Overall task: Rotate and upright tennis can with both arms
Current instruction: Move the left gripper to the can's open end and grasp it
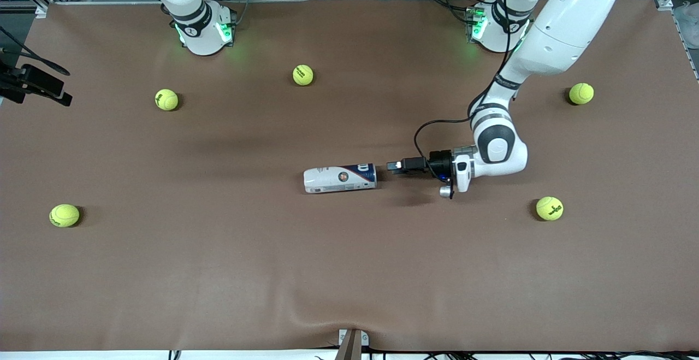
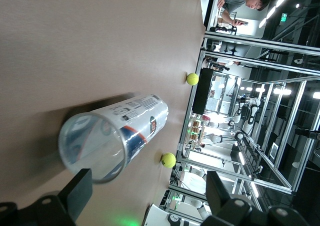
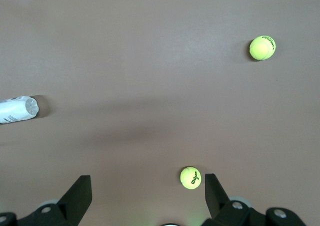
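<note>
We see the tennis can (image 1: 340,178) lying on its side in the middle of the worktop (image 1: 218,272). Its long way runs from 9 to 3 o'clock, open end at 3. The left tool (image 1: 394,166) moves in, open, holding nothing. The right tool (image 3: 147,196) waits, open wide, empty.

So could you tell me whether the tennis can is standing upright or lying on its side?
On its side: the tennis can lies flat on the table, open end facing the left gripper.
</note>
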### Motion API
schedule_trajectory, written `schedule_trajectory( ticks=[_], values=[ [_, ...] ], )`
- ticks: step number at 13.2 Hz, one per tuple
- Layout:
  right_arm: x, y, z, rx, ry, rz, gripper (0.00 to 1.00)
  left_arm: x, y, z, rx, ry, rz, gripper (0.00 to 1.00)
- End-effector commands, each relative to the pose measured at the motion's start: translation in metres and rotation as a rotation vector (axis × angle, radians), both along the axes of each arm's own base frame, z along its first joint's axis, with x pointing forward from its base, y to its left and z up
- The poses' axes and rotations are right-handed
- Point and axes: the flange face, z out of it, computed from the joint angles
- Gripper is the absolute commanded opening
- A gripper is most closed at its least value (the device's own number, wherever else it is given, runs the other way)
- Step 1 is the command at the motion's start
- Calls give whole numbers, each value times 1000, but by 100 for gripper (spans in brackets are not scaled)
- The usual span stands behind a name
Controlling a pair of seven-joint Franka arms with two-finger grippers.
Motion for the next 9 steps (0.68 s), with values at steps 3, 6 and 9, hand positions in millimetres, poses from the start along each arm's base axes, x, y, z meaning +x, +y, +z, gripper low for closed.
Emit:
schedule_trajectory(
  ticks=[3, 6, 9],
  values=[
    [-6, -9, 0, -9, 5, 9, 100, 5, -19, -12, -8, -6, 30, 93],
    [-4, -20, 2, -36, -7, 40, 100, 2, -26, -16, -9, 0, 26, 90],
    [3, -19, -7, -20, 9, 30, 100, 6, -35, -22, -23, -18, 37, 89]
  ],
)
